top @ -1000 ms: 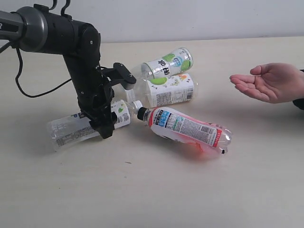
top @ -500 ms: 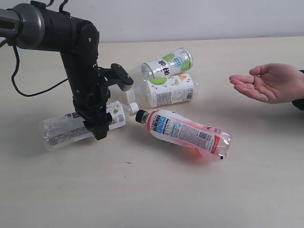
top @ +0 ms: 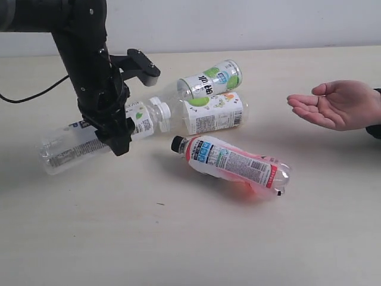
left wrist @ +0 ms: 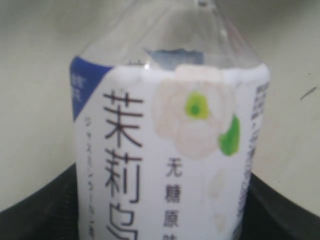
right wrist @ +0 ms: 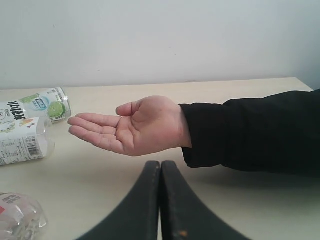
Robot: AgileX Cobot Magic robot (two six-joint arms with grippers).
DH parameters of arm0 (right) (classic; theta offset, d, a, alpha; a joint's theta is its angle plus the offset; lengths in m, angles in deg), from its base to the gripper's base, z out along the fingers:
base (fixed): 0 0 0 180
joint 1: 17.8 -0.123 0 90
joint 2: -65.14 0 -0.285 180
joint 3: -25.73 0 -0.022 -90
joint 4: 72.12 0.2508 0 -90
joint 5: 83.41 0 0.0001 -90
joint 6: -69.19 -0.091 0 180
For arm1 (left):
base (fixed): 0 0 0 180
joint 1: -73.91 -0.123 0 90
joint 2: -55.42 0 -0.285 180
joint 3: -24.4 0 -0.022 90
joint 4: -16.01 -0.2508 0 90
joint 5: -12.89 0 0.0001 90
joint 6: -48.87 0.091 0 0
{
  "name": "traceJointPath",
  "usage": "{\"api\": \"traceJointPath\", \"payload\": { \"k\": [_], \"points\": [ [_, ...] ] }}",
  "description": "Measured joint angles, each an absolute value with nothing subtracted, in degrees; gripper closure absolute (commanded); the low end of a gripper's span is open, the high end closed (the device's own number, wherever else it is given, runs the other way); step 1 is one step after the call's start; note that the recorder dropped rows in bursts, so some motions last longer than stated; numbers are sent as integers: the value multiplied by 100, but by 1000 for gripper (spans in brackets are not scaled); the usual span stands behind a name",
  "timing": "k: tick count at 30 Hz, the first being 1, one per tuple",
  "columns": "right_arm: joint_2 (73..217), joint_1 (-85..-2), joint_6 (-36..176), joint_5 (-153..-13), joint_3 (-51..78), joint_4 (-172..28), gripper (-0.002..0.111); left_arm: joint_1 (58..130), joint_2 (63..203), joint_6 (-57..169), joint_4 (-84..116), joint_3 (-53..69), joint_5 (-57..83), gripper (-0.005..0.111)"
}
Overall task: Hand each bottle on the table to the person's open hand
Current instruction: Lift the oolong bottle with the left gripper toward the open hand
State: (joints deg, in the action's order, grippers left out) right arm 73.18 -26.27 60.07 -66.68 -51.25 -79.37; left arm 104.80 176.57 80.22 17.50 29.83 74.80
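Nearest on the pale, faintly grained counter (top: 178, 238) lies the pink-red bottle (top: 235, 165) on its side. It is crinkled clear plastic with a black cap (top: 177, 143) and red showing through along its lower side. Just behind it to the left, the left hand (top: 130, 107) clamps its black fingers across the white label of a clear, white-capped bottle (top: 65, 146). That bottle is tilted with the cap end higher. The left wrist view shows a pale flower and green spots on its label (left wrist: 170, 150); whether it holds anything I cannot tell. Farther back two more white-labelled bottles lie touching, one (top: 211, 113) just beside the held bottle's cap, the other (top: 211, 79) behind it. To the right, well apart, the person's open hand (top: 336, 104) hovers palm up from a dark sleeve (right wrist: 250, 135). The right hand (right wrist: 160, 167) has its fingers pressed together, holding nothing.
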Motion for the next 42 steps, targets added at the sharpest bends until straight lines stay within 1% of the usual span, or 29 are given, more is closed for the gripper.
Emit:
{"api": "traceJointPath", "payload": {
  "k": [9, 11, 15, 17, 19, 23, 28, 34, 42],
  "points": [
    [7318, -2627, 6007, -6668, -5125, -7937, 108, 10572, 16962, 7339, 1751, 2983, 7530, 107],
    [7318, -2627, 6007, -6668, -5125, -7937, 108, 10738, 16919, 7135, 1751, 2983, 7530, 107],
    [7318, -2627, 6007, -6668, -5125, -7937, 108, 11312, 16919, 6589, 1673, 2983, 7473, 107],
    [7318, -2627, 6007, -6668, -5125, -7937, 108, 11637, 16919, 6055, 1541, 2983, 7425, 107],
    [7318, -2627, 6007, -6668, -5125, -7937, 108, 11784, 16919, 5560, 1525, 2983, 7413, 107],
    [7318, -2627, 6007, -6668, -5125, -7937, 108, 11867, 16919, 4931, 1546, 3118, 7402, 107],
    [7318, -2627, 6007, -6668, -5125, -7937, 108, 11959, 16919, 4728, 1798, 3389, 7295, 107],
    [7318, -2627, 6007, -6668, -5125, -7937, 108, 12082, 16919, 4569, 2858, 3650, 6572, 107],
    [7318, -2627, 6007, -6668, -5125, -7937, 108, 12091, 17145, 4748, 5360, 3717, 4803, 107]
  ]
}}
